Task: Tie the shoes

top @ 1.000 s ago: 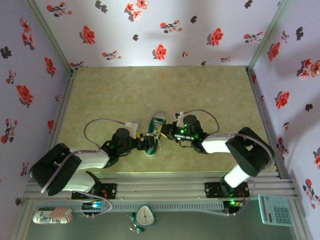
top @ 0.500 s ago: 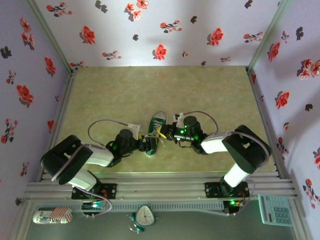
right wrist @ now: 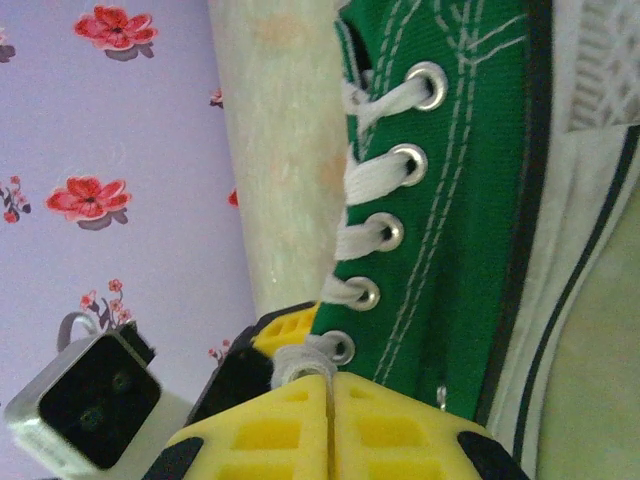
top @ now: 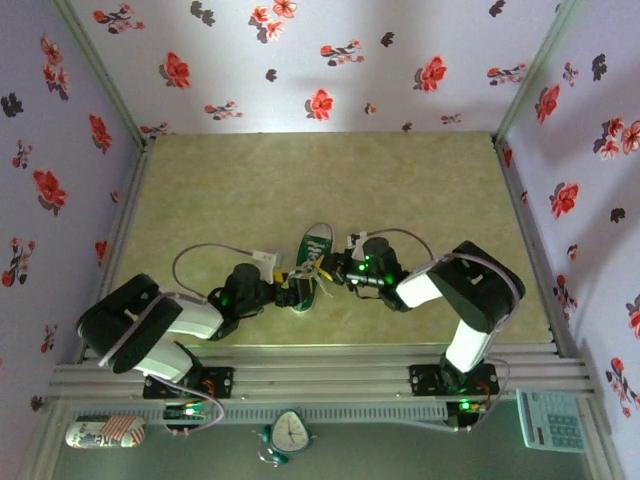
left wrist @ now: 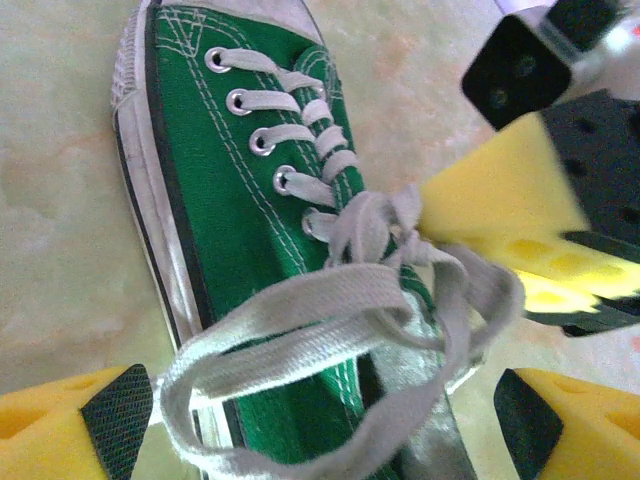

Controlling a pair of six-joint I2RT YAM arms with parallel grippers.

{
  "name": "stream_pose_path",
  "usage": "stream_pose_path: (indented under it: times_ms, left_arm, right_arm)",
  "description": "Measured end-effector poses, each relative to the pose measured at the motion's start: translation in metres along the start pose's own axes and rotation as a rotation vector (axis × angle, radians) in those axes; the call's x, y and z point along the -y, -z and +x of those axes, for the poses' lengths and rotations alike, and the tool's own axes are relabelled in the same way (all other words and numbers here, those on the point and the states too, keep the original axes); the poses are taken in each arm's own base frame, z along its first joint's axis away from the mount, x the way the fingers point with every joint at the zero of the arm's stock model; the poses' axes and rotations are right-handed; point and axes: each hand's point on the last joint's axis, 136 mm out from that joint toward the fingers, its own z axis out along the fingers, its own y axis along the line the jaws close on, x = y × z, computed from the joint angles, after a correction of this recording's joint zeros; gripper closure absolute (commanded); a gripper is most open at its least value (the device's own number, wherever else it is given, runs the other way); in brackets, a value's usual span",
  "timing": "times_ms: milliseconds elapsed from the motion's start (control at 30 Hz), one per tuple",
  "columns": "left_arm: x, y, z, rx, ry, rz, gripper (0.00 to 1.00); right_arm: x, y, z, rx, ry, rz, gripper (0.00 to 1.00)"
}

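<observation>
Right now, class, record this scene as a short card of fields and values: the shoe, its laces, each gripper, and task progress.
shoe: green sneaker lying on the table, between the arms
laces: white, in loose loops, no finished bow
left gripper: open, fingers either side of the loops
right gripper: shut on the laces near the last eyelet
progress: not yet tied

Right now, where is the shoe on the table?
In the top view the shoe lies near the middle of the table, between the left gripper and the right gripper, which pinches its lace.
</observation>
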Motion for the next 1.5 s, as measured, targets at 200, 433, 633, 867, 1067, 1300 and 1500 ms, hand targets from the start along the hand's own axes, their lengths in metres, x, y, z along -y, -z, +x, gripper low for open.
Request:
stream_pose_path:
  times_ms: [200,433,633,867,1067,1300,1500]
  left_arm:
    - [0.014,0.011,-0.014,0.048,-0.013,0.047,0.07]
    - [0.016,0.024,-0.026,0.084,-0.021,0.013,0.08]
    - [0.009,0.028,-0.034,0.082,-0.014,-0.06,0.2]
    - [0.009,0.028,-0.037,0.072,-0.002,-0.079,0.3]
    - [0.017,0.027,-0.044,0.077,0.012,-0.057,0.46]
    - [0.027,0.025,-0.049,0.084,0.034,-0.002,0.82]
    - [0.037,0.022,-0.05,0.09,0.043,0.063,0.94]
  right_arm:
    - [0.008,-0.004,-0.002,0.016,-0.018,-0.013,0.89]
    - [0.005,-0.008,-0.006,0.029,-0.022,-0.074,0.88]
    - [-0.004,-0.006,-0.008,0.043,-0.005,-0.101,0.89]
    - [-0.023,-0.001,-0.004,0.035,0.019,-0.142,0.91]
    - [-0.03,0.0,0.004,0.002,0.016,-0.172,0.91]
    - [-0.037,-0.002,0.018,-0.048,0.023,-0.199,0.91]
    - [-0.041,-0.002,0.022,-0.062,0.028,-0.212,0.91]
